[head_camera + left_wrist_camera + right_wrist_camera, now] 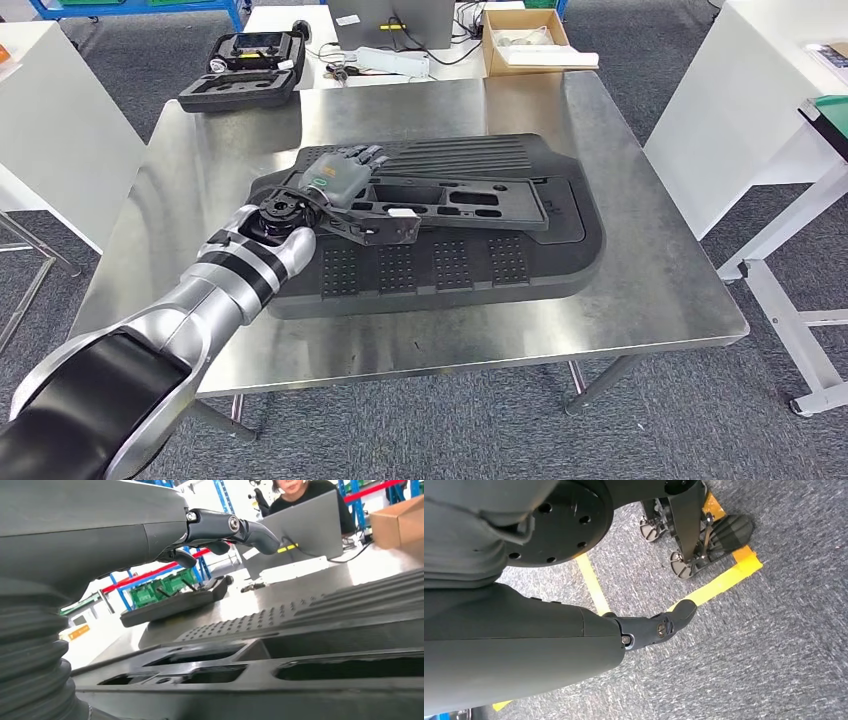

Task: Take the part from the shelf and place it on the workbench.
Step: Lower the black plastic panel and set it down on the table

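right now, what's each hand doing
Left hand: rests on the part on the mat; grip cannot be told.
Right hand: hangs over the floor, holding nothing.

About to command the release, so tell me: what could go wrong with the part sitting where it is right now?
1. The left robot hand rests on one end of the long black part; its fingers may snag a cutout as it lifts away, dragging the part along.
2. The part lies on the ribbed black mat, not directly on the steel workbench, so it could rock or slide on that uneven surface.
3. The wrist view hides the fingers' contact, so full release is hard to confirm.
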### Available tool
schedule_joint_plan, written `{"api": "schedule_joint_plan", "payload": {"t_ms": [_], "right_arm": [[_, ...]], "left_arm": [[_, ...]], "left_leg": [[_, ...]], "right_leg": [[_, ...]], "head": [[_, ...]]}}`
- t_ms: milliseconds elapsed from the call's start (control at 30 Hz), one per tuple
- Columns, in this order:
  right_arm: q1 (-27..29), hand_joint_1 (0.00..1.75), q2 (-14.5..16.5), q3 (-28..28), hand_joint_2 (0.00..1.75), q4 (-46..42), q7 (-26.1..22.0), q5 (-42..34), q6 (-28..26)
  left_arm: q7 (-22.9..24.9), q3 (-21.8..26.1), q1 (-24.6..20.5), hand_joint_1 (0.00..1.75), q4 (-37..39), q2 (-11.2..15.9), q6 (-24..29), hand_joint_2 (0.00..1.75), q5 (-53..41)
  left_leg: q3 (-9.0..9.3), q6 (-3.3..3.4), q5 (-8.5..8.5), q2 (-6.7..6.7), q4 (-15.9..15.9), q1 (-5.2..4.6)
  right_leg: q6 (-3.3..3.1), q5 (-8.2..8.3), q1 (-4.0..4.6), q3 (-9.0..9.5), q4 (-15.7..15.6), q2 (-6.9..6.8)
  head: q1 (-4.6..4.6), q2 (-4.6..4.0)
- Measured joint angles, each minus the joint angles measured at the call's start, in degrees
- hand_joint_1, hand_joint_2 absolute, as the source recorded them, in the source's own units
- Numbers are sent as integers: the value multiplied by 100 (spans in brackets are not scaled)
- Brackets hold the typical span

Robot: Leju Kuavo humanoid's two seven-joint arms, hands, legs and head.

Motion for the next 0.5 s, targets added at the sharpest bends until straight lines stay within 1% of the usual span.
{"api": "schedule_joint_plan", "payload": {"t_ms": [167,500], "right_arm": [[0,0,-13,-46,0,0,-8,0,0],[1,0,-40,-140,0,0,-52,-74,-3]], "left_arm": [[42,-153,47,0,-79,121,-45,175,120],[43,-363,66,0,-182,234,-143,175,219]], "left_leg": [[0,0,0,-1,0,0],[0,0,0,0,0,-1]], "right_leg": [[0,0,0,0,0,0],[0,0,-1,0,0,0]], "head": [[0,0],[0,0]]}}
